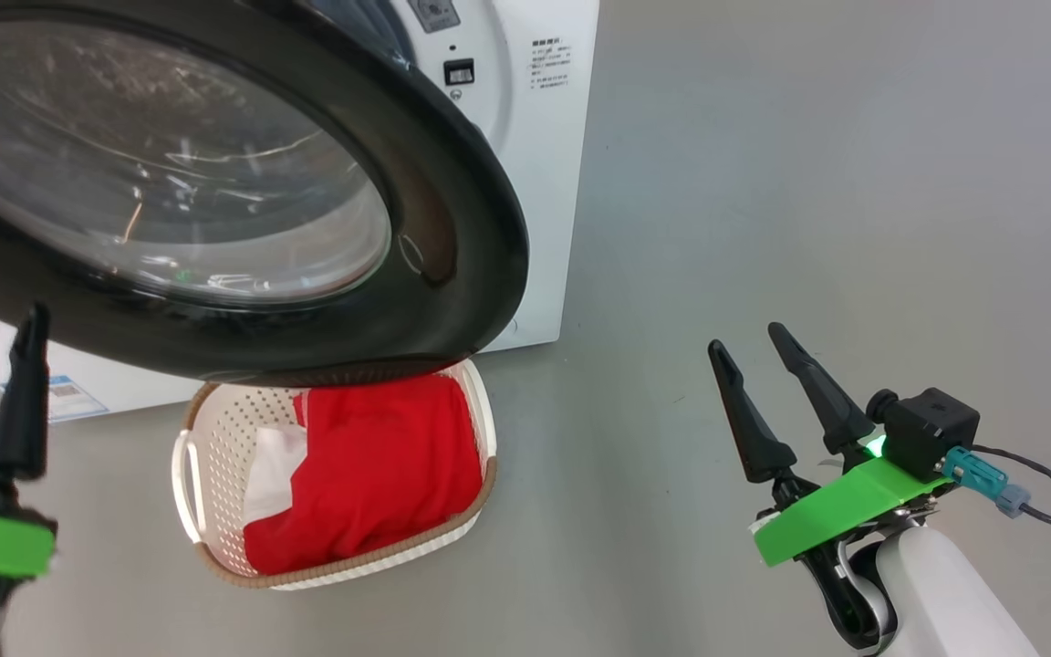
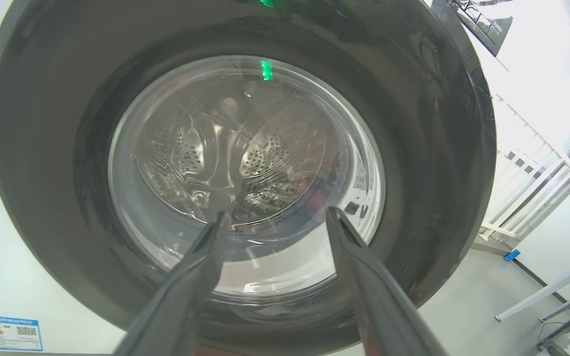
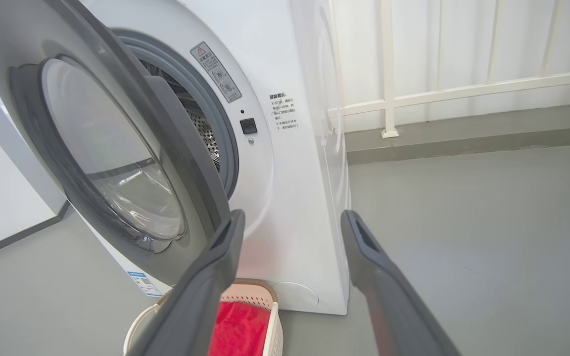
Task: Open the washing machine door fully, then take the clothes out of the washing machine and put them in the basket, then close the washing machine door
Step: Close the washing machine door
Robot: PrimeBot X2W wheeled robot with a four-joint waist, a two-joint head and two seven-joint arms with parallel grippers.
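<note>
My left gripper (image 2: 277, 215) and right gripper (image 1: 746, 339) stood open and empty before the ajar washing machine door (image 1: 452, 228), while the red jersey (image 1: 379, 465) and white cloth (image 1: 268, 461) lay in the basket (image 1: 186, 479) on the floor beneath it.

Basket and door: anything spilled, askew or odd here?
Nothing spilled: the red jersey and white cloth lie inside the basket. One oddity: the washing machine door stands ajar, its black rim covering the basket's rear edge in the head view. No damage visible.
</note>
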